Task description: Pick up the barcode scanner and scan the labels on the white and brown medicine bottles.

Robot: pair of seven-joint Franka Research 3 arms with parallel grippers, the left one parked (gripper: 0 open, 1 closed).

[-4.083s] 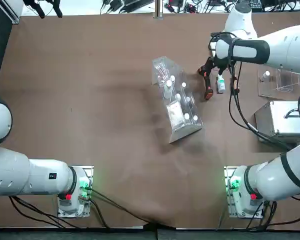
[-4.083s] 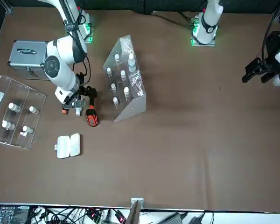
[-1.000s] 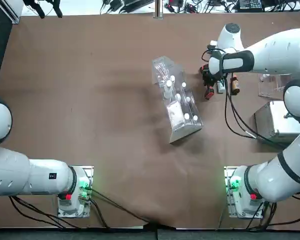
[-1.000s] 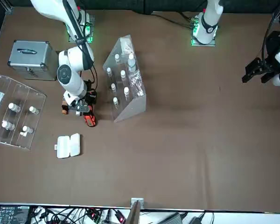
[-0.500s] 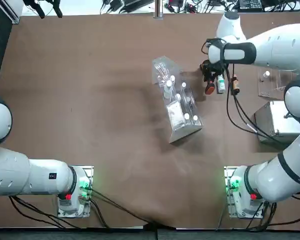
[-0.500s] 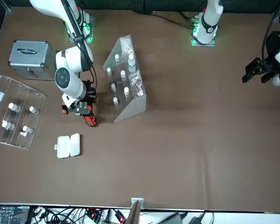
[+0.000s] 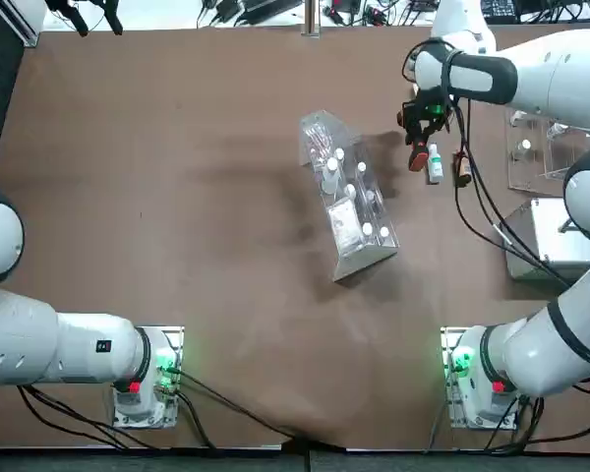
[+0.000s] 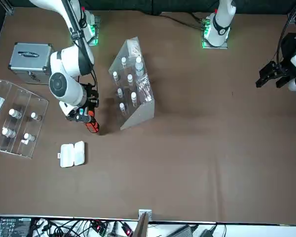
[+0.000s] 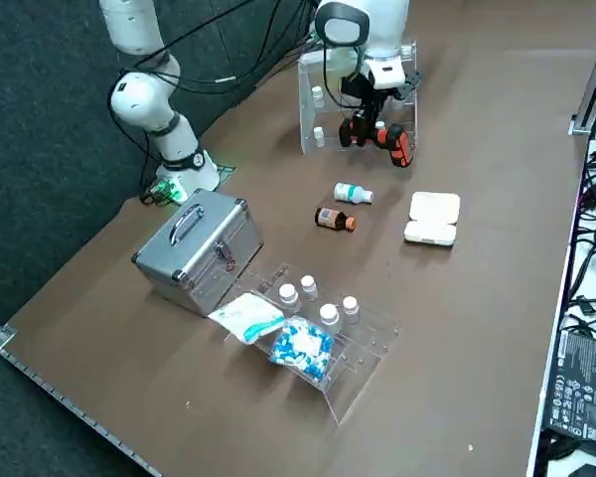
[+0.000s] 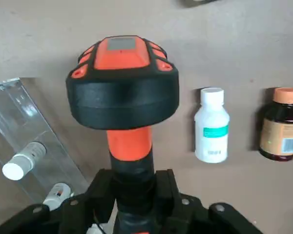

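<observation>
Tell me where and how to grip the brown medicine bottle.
Grip the brown medicine bottle around the middle of its body, coming from straight above with one finger on each long side. It lies on its side, its round body makes a low cylinder, and its orange cap is narrower. The right gripper holds the scanner, so that would likely have to be put down first.

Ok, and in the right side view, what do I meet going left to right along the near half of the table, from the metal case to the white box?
Silver case → brown bottle → open white box.
</observation>
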